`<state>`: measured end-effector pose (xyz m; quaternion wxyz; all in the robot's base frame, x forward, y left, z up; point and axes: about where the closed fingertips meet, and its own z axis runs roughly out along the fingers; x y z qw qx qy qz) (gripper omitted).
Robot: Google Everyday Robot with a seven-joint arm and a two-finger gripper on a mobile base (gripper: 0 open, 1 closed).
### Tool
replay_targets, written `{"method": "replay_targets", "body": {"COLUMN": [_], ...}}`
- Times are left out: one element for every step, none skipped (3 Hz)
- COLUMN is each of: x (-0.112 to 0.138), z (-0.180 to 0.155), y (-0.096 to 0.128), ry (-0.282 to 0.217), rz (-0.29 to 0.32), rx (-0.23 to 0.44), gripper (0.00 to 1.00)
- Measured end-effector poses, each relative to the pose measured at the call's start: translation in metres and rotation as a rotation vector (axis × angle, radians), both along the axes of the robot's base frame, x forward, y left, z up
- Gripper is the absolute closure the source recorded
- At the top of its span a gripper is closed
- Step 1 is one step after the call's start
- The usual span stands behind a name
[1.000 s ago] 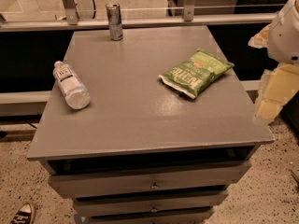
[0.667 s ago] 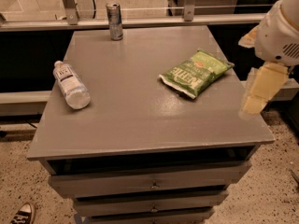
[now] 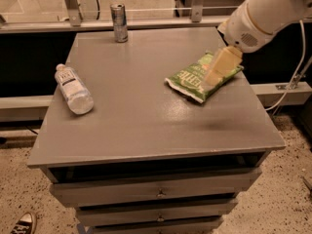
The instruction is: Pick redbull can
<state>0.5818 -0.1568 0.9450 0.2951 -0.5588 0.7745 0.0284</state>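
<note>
The water bottle [image 3: 73, 88] lies on its side well to the left of the chip bag [image 3: 195, 79], close to the left edge of the desk [image 3: 146, 121], with its cap pointing toward the far side. It is not the target.

The redbull can [image 3: 119, 22] stands upright, left of the chip bag and well beyond it, just inside the far edge of the desk. Its long axis is vertical and its silver top faces up. Nothing touches it, and nothing stands close beside it.

The chip bag lies flat on the right half of the desk. The gripper [image 3: 217, 69] hangs right above the bag's right end, on the single arm that comes in from the upper right. It is released, and it does not appear to carry anything.

So the can lies far off to the gripper's left and toward the back of the desk, well apart from it. Judging by this, the next move is a long diagonal reach over bare desk, ending in a sideways approach to an upright can.
</note>
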Motion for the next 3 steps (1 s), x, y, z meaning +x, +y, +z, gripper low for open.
{"method": "replay_targets", "body": {"x": [0.05,0.05,0.068], "z": [0.013,0.013,0.01], "y": [0.028,0.028,0.04], "ry": [-0.085,-0.085,-0.102], "rz": [-0.041,-0.041,-0.032], "rx": [0.154,0.154,0.186], "gripper": [0.0,0.0,0.0]}}
